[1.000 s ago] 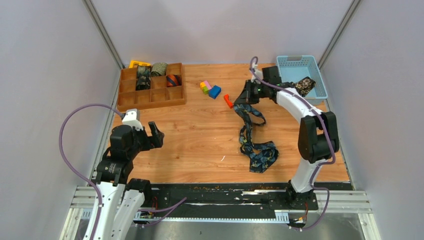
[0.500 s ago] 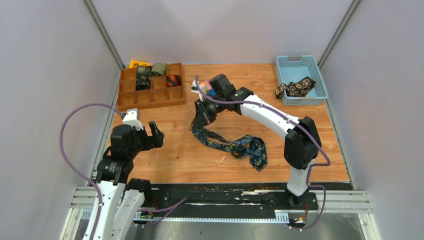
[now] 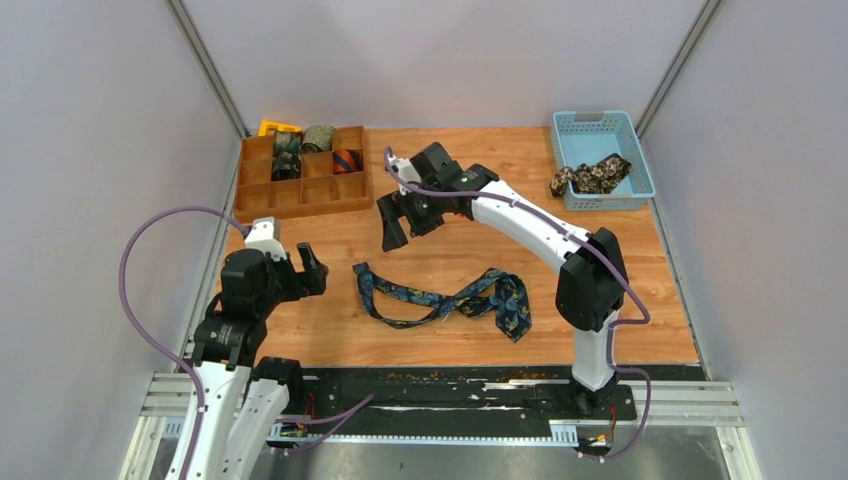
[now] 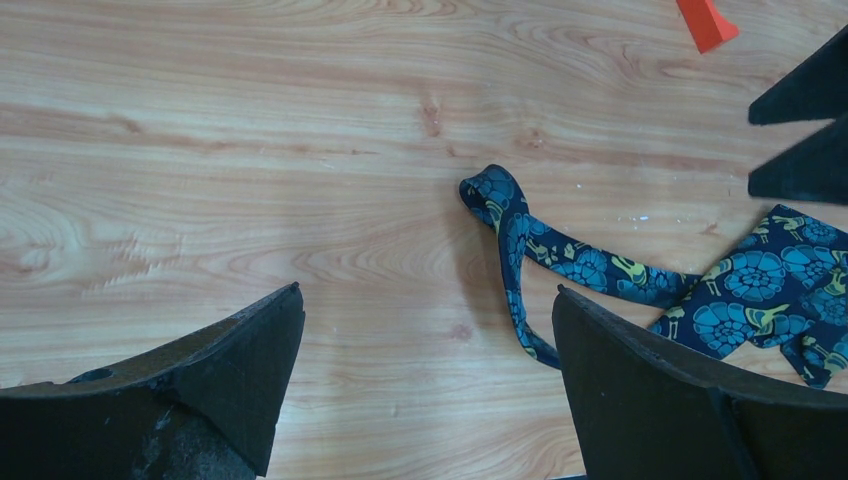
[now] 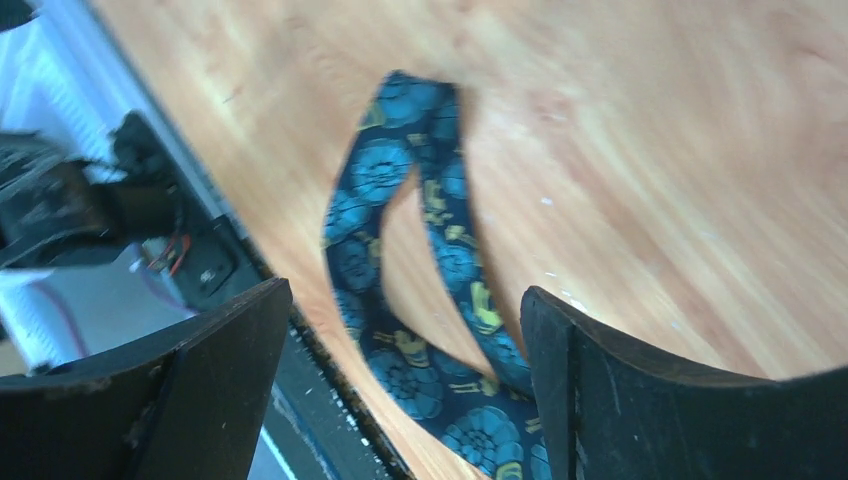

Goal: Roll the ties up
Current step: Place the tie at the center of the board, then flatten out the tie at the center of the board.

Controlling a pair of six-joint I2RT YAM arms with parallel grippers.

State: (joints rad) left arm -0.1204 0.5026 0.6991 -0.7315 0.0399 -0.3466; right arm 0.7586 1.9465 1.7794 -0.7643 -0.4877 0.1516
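Note:
A navy tie (image 3: 440, 297) with a gold-teal pattern lies loose and unrolled on the wooden table (image 3: 300, 330), its narrow end to the left. My right gripper (image 3: 400, 228) hangs open above and behind that end, holding nothing. In the right wrist view the tie (image 5: 385, 175) is below the open gripper (image 5: 405, 288). My left gripper (image 3: 312, 270) is open, left of the tie. In its wrist view the tie (image 4: 590, 265) lies ahead and to the right of the gripper (image 4: 428, 290). A black-tan floral tie (image 3: 590, 177) sits bunched in the blue basket (image 3: 632, 140).
A wooden compartment tray (image 3: 305, 195) at the back left holds several coiled ties (image 3: 318, 137). A red block (image 4: 705, 20) lies on the table beyond the navy tie. Grey walls close in both sides and the back.
My right gripper carried the navy tie from the back right toward the left, then opened and let it drop flat on the table. The left arm has not moved.

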